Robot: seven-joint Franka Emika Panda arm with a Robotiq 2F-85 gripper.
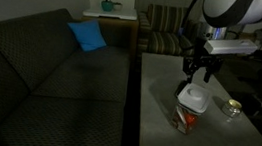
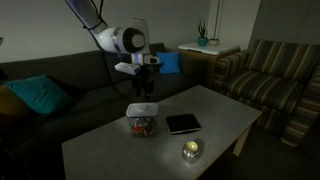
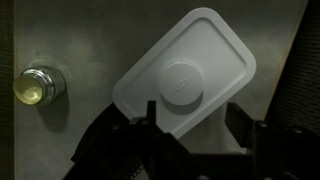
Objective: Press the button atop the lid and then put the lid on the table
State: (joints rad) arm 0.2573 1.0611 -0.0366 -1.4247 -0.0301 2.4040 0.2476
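The white lid (image 3: pixel 215 50) is rectangular with rounded corners and carries a round button (image 3: pixel 182 84) at its middle. It sits on a small clear container (image 1: pixel 185 116) of coloured contents on the grey table (image 1: pixel 163 137). In both exterior views my gripper (image 1: pixel 195 76) hangs just above the lid (image 2: pixel 143 108), fingers pointing down. The wrist view shows the gripper (image 3: pixel 195 118) open, its two dark fingers (image 3: pixel 150 115) standing apart over the lid's near edge with nothing between them.
A small round shiny dish (image 3: pixel 38 85) stands on the table beside the container, also seen as the dish (image 2: pixel 191 150). A flat black box (image 2: pixel 183 123) lies near it. A dark sofa (image 1: pixel 40 72) with a blue cushion (image 1: pixel 87 35) runs along the table.
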